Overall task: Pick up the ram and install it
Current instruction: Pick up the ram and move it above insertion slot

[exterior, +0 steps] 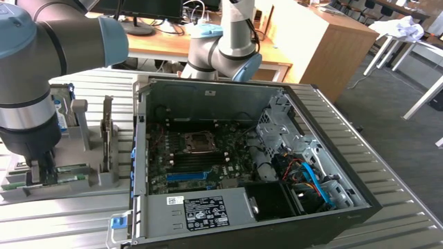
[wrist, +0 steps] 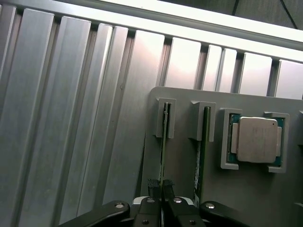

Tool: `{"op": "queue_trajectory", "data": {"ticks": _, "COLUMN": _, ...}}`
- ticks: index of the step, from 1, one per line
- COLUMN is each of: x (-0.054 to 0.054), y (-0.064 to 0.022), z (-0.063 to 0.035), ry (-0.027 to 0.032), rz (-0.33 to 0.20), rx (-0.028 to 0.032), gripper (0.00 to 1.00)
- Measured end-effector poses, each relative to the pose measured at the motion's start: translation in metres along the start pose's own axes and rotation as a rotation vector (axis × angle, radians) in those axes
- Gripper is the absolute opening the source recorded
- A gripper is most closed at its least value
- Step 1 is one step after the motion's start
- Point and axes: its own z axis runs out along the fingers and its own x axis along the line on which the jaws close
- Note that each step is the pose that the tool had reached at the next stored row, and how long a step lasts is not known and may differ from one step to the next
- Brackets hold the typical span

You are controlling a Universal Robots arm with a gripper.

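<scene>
The ram (wrist: 163, 127) is a thin green stick standing on edge in a slot of the grey holder (wrist: 180, 156). My gripper (wrist: 162, 188) is shut on its middle, one dark pad on each side of the board. A second green stick (wrist: 203, 142) stands in the neighbouring slot, untouched. In the exterior view, my gripper (exterior: 40, 174) reaches straight down into the holder (exterior: 104, 181) at that view's left, beside the open computer case (exterior: 229, 155). The stick still sits low in its slot.
A square silver processor (wrist: 257, 139) lies in a pocket of the holder beyond the second stick. A dark expansion card (exterior: 107, 132) stands upright in the holder. The motherboard (exterior: 197, 161) lies open inside the case, and a ribbed metal table (exterior: 69, 223) carries everything.
</scene>
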Motion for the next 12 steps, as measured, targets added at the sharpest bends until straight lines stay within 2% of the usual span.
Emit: {"op": "queue_trajectory", "data": {"ticks": 12, "x": -0.0001, "y": 0.0002, "z": -0.0056, "ry": 0.0000, "rz": 0.000, "rx": -0.0001, "gripper": 0.13}}
